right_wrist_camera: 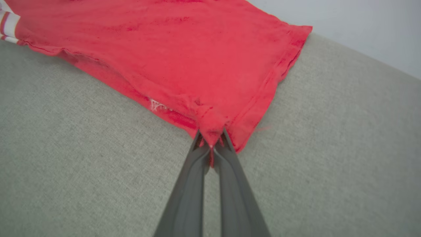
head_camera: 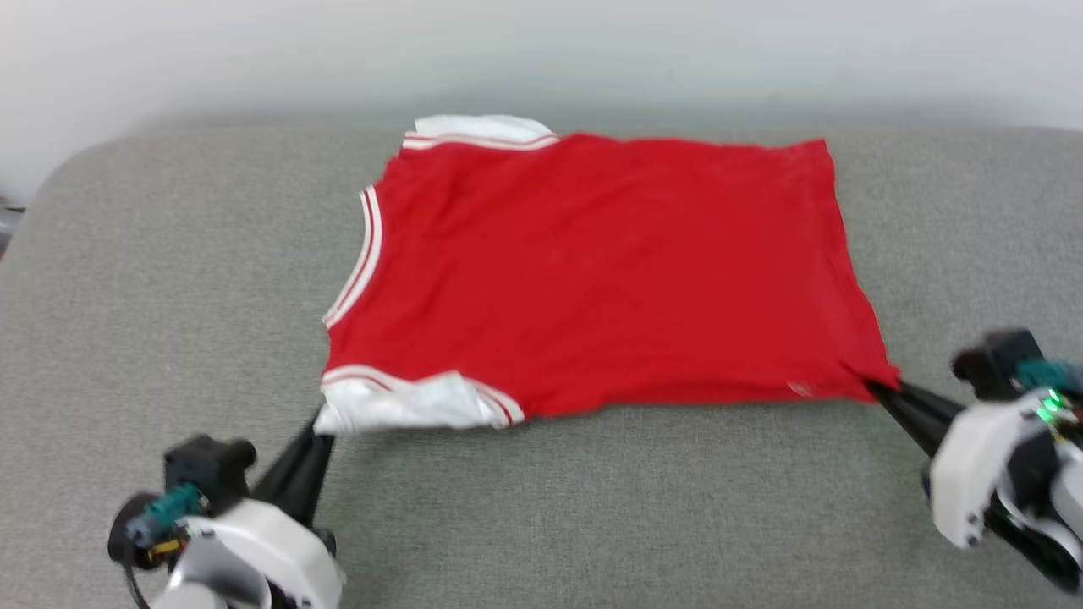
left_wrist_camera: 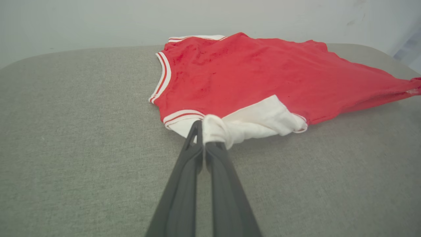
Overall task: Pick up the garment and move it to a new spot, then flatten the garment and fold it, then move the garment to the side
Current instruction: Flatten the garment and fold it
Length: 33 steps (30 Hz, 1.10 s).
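Grey padded surface (head_camera: 169, 279), pale wall (head_camera: 541, 51) behind. Shirt (head_camera: 592, 271) lies spread just ahead of both grippers, collar twd. the L one. L gripper (left_wrist_camera: 204, 131) clenched on bunched white sleeve (left_wrist_camera: 256, 121) at its tips. R gripper (right_wrist_camera: 212, 141) clenched on red hem corner (right_wrist_camera: 213, 128), fabric pinched betw. fingers.

Left gripper (head_camera: 320, 421), lower left of head view: two long dark tapered fingers (head_camera: 296, 474), glossy white rounded shell (head_camera: 262, 550), black boxy module (head_camera: 207, 465), teal connector (head_camera: 173, 506).

Right gripper (head_camera: 876, 391), lower right: same dark fingers, white housing (head_camera: 973, 474), black block (head_camera: 998, 359), teal plug (head_camera: 1045, 372), green light (head_camera: 1049, 406) glowing.

Wrist views: fingers matte charcoal, broad at bottom edge, narrowing toward slotted tips.
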{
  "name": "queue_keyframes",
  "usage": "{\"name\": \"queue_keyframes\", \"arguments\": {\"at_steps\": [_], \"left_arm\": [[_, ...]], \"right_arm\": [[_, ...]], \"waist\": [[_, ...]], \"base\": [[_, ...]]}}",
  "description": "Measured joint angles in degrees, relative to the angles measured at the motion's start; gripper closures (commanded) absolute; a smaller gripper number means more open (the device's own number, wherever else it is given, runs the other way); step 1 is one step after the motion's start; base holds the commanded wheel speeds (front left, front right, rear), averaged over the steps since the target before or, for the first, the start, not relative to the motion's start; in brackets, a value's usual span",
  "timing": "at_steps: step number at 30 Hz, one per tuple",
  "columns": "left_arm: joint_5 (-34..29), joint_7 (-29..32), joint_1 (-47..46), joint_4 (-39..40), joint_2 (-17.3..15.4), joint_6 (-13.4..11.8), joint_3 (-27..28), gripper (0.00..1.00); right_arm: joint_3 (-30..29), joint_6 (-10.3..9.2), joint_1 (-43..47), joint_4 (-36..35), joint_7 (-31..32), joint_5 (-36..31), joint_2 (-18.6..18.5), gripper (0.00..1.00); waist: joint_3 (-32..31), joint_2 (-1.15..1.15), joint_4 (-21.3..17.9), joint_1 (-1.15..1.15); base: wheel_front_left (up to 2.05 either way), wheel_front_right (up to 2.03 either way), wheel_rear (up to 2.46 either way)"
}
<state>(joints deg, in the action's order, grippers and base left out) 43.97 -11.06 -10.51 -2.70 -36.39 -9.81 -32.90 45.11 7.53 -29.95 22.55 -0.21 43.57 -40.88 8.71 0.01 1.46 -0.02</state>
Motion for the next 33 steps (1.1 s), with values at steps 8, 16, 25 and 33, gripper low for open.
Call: {"name": "queue_keyframes", "arguments": {"at_steps": [8,16,25,33], "left_arm": [[4.45,4.64,8.98,1.86,-0.58,0.14,-3.32,1.0],[9.73,7.94,19.47,5.87,-2.99,-0.6,-4.94,1.0],[9.69,6.49,20.79,7.7,-4.27,-0.68,-4.09,1.0],[5.11,5.76,11.68,4.81,-3.35,1.23,-4.0,1.0]], "right_arm": [[-6.97,0.0,15.0,-3.32,1.4,-0.82,-1.4,1.0],[-17.28,0.0,31.23,-10.06,5.15,-1.94,0.26,1.0],[-23.86,-0.01,37.01,-16.66,10.36,-4.58,2.07,1.0],[-28.07,-0.01,36.34,-19.81,11.99,-5.37,4.19,1.0]], "waist": [[-4.25,0.0,1.22,0.0],[-7.94,0.0,1.21,0.01],[-7.72,0.0,0.88,0.02],[-6.1,0.0,0.74,0.02]], "base": [[0.0,0.0,0.0],[0.0,0.0,0.0],[0.0,0.0,0.0],[0.0,0.0,0.0]]}}
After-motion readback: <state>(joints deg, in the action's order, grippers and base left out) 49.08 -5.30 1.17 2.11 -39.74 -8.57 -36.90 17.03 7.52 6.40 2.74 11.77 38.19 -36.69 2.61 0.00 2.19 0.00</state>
